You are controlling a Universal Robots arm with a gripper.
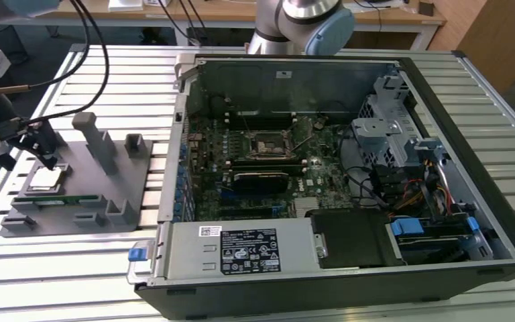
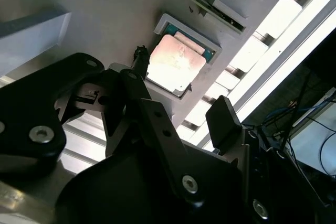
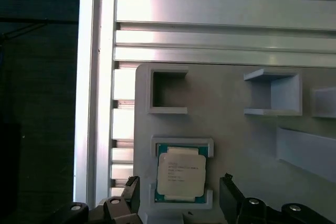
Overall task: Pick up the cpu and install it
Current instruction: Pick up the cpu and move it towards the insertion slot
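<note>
Small flat square cpu with a silvery metal top plate (image 3: 181,171) sits flat in its shallow raised-edge nest on the grey plastic fixture plate (image 1: 137,184), not lifted. Black two-finger gripper (image 3: 180,186) is right over it, jaws spread wider than the nest. In both wrist views one black fingertip (image 3: 131,186) stands on each side of the nest, with the chip between them and no contact showing. In the exterior view the gripper (image 1: 50,159) hangs just above the cpu (image 1: 45,178), at the plate's end nearest the exterior view's left. A long narrow green memory stick (image 1: 56,198) lies in a slot just beside the chip on the same plate. The plate rests on a silver slatted aluminium table (image 1: 123,74). Beside it, toward the exterior view's right, is an open black desktop computer case (image 1: 436,87) lying on its side, motherboard exposed, with the black square-framed socket (image 1: 267,144) near the board's middle. The silver-and-blue robot arm (image 1: 298,27) rises behind the case. Black cables (image 1: 88,47) drape across the table's far corner. A wooden desk (image 1: 239,13) stands behind.
</note>
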